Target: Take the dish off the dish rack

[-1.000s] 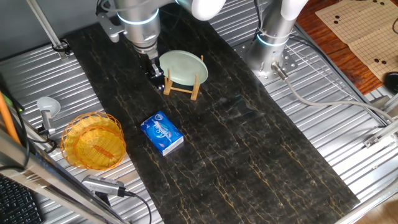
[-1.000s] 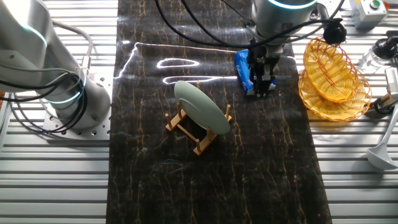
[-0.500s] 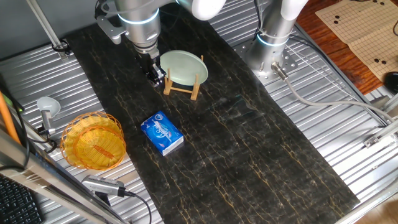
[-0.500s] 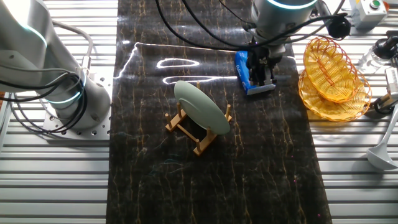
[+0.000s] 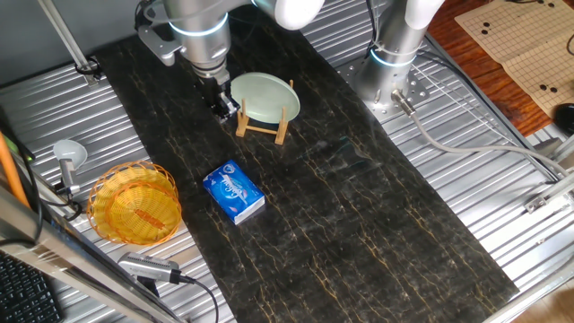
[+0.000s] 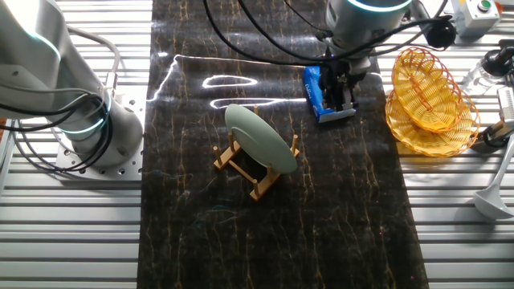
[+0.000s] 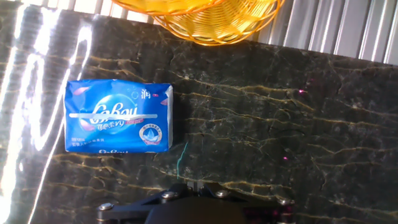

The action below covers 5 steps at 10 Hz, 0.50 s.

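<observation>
Dish (image 6: 259, 138) first: one pale green plate, propped on edge and leaning in the one small wooden rack (image 6: 255, 164) in the middle of the dark bench (image 5: 359, 206), with nothing gripping it. From where I stand, going near to far in the view with the tissue pack in front, I count one yellow woven basket (image 5: 136, 203), one blue tissue pack (image 5: 233, 192), then rack and plate, with the arm's fingers (image 5: 224, 105) hanging just beside the plate's rim, apart from it. I cannot tell how far the fingers are spread; they carry nothing. The hand view shows only pack and basket. To my eye this is the approach step. Next, the fingers need lining up over the plate's edge, then closing and lifting it clear of the pegs.
</observation>
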Each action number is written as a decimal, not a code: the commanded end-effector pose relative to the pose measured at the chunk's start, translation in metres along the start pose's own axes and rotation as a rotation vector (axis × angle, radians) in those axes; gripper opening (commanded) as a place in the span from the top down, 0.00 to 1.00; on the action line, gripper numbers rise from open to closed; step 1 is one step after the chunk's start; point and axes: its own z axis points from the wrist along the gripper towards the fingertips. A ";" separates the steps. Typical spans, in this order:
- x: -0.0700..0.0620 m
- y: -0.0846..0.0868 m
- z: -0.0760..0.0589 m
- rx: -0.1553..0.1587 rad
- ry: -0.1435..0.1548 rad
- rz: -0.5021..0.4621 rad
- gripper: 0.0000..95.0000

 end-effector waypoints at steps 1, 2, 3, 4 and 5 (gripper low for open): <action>0.000 0.000 0.000 0.003 0.009 -0.026 1.00; 0.000 0.000 0.000 0.003 0.018 -0.049 1.00; 0.000 -0.001 0.000 0.007 0.038 -0.129 1.00; 0.000 -0.001 0.000 0.018 0.046 -0.179 1.00; 0.001 -0.001 0.000 0.026 0.058 -0.284 1.00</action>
